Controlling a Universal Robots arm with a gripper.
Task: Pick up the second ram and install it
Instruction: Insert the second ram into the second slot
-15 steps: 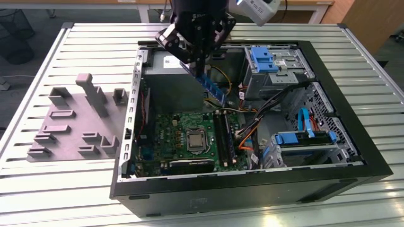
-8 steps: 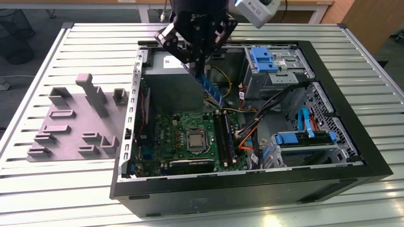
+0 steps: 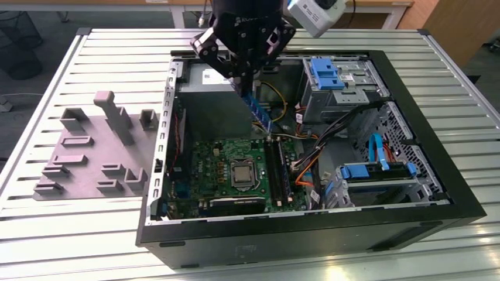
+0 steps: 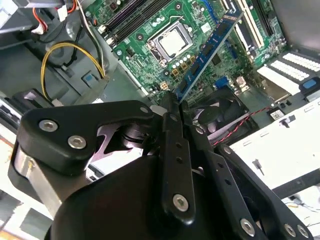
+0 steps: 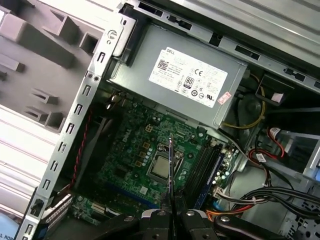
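A gripper (image 3: 248,91), its fingers clamped on one end of the ram (image 3: 260,117), holds the stick tilted above the motherboard (image 3: 226,170) inside the open case (image 3: 312,231). In the second wrist view the ram (image 4: 210,52) juts from the gripper (image 4: 175,102) over the board, clear of the 4 or so black slots (image 3: 277,170). The step in hand appears to be the carry to the slots. Installing it would seem to call for squaring the stick's lower edge with a free slot before pressing down evenly.
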